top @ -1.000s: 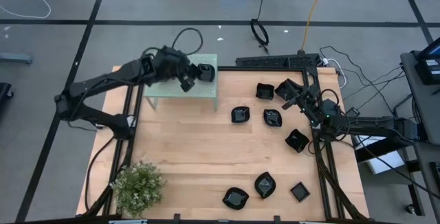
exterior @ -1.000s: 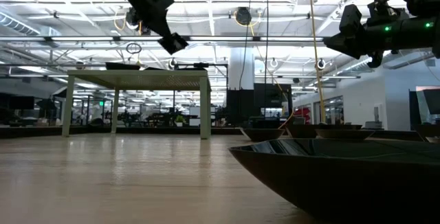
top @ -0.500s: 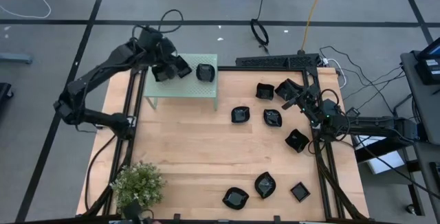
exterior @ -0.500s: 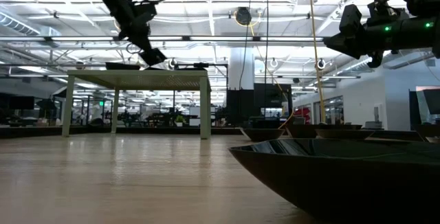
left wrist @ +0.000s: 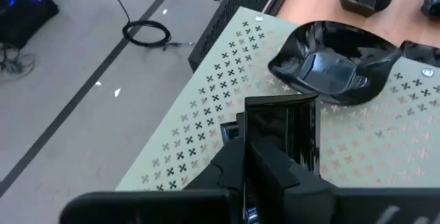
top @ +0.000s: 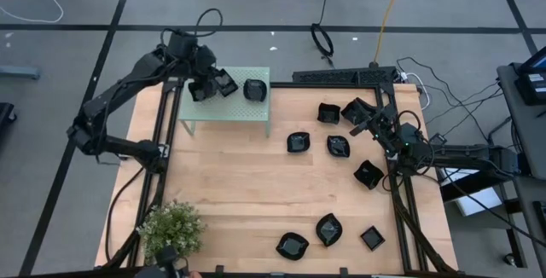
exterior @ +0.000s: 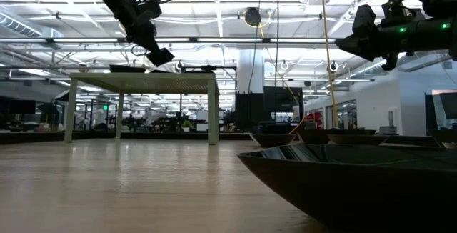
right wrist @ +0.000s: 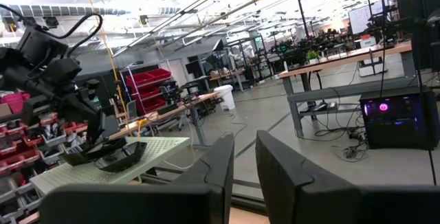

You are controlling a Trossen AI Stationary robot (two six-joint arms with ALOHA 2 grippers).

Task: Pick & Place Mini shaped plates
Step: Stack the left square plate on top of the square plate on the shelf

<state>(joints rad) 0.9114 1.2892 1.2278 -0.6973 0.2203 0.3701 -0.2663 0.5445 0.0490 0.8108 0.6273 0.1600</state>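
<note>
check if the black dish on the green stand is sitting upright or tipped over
Upright. The leaf-shaped dish sits hollow side up on the perforated green stand, wavy rim level and nothing in it.

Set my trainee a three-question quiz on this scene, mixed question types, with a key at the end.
1. True or false: the potted plant sits on the green stand.
2. Which gripper hovers over the stand? A) left gripper B) right gripper
3. Fill in (inside / outside): the wavy-rimmed plate on the stand lies ___ the left gripper's jaws.
Key: 1 false; 2 A; 3 outside.
</note>
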